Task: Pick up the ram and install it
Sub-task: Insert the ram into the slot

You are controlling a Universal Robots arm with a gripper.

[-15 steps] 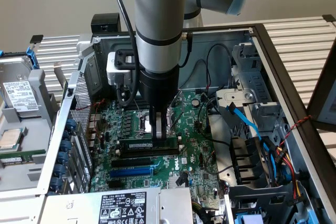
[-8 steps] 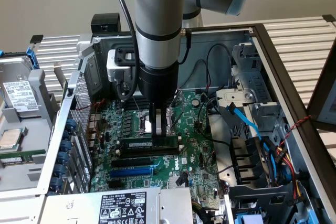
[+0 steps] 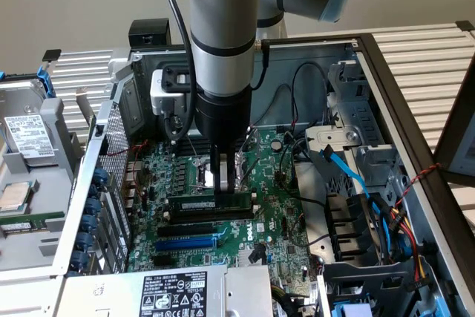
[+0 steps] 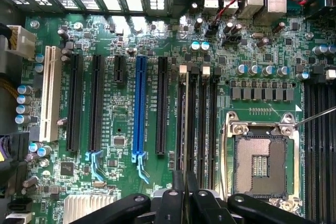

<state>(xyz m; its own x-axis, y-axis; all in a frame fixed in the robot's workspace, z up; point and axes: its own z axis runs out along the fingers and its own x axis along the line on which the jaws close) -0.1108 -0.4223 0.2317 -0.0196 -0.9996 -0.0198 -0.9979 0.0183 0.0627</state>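
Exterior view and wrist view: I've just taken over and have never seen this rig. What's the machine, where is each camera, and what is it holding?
The grey and blue tube in the exterior view is a robot arm, reaching down into an open computer case. That camera stands off the arm. The wrist view comes from a camera on the arm, looking down at the green motherboard; the black fingers in it belong to the gripper. Inside the case lie the motherboard, with its long blue slot and bare processor socket, and a blue cable. The gripper is shut on the ram, a thin green stick standing on edge over the black slots beside the socket. Whether it is seated, I cannot tell.
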